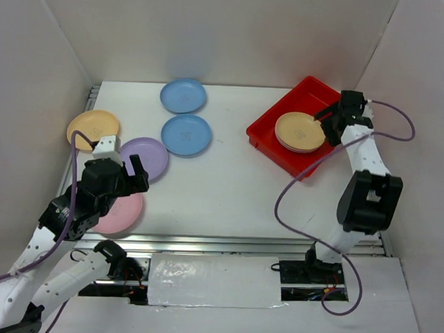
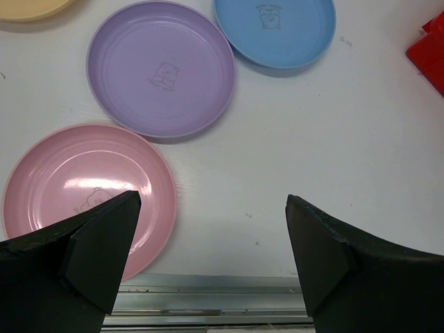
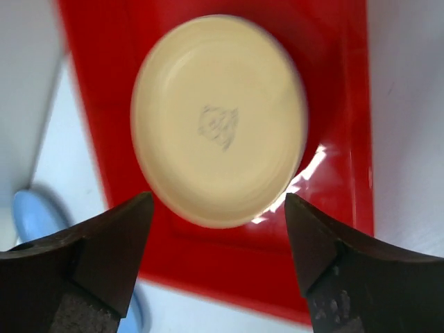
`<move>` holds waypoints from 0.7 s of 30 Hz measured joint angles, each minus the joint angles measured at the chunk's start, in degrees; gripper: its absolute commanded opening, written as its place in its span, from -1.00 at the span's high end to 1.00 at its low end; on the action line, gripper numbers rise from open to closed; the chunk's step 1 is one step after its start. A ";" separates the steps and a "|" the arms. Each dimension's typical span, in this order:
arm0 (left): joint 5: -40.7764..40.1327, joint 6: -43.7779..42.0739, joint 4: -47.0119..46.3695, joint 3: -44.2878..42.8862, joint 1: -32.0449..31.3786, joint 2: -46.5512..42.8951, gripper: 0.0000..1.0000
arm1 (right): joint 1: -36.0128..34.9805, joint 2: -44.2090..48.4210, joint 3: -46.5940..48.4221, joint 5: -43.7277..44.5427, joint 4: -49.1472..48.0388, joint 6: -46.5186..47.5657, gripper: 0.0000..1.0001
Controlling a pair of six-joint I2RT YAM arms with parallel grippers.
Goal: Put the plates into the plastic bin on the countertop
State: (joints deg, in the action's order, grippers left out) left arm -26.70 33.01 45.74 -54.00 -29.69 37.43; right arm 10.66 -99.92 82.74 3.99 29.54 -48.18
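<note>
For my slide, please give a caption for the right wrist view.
Open right end effector above the cream plate lying in the red bin.

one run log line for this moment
left gripper: open, empty, by pink plate | right gripper: open, empty, over cream plate in red bin | status: pink plate not yet gripped

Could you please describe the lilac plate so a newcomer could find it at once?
Look at the left half of the white countertop, opposite the red bin. There, between the yellow plate by the wall and the pink plate at the near edge, lies the lilac plate. It is the only purple one.
</note>
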 measured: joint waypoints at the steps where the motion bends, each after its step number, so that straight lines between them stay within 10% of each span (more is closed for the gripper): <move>1: 0.00 0.00 0.00 0.00 0.00 -0.02 -0.98 | -1.38 3.63 -1.64 1.49 0.07 0.07 -0.70; 2: 0.00 -0.02 -0.02 0.00 0.00 -0.02 -0.99 | -2.95 7.04 -2.64 2.82 0.09 0.46 -0.99; 10: -0.44 0.13 0.04 0.00 0.00 -0.02 -0.99 | -26.93 19.78 0.39 3.67 -3.89 6.40 -1.00; 21: -1.81 0.26 0.15 0.00 0.00 0.35 -0.99 | -43.85 -19.50 14.82 5.22 -0.57 4.76 -0.90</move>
State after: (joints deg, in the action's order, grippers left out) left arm -28.51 33.28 45.89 -54.00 -29.69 37.78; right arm -33.19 -119.42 97.56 9.21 28.97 -43.42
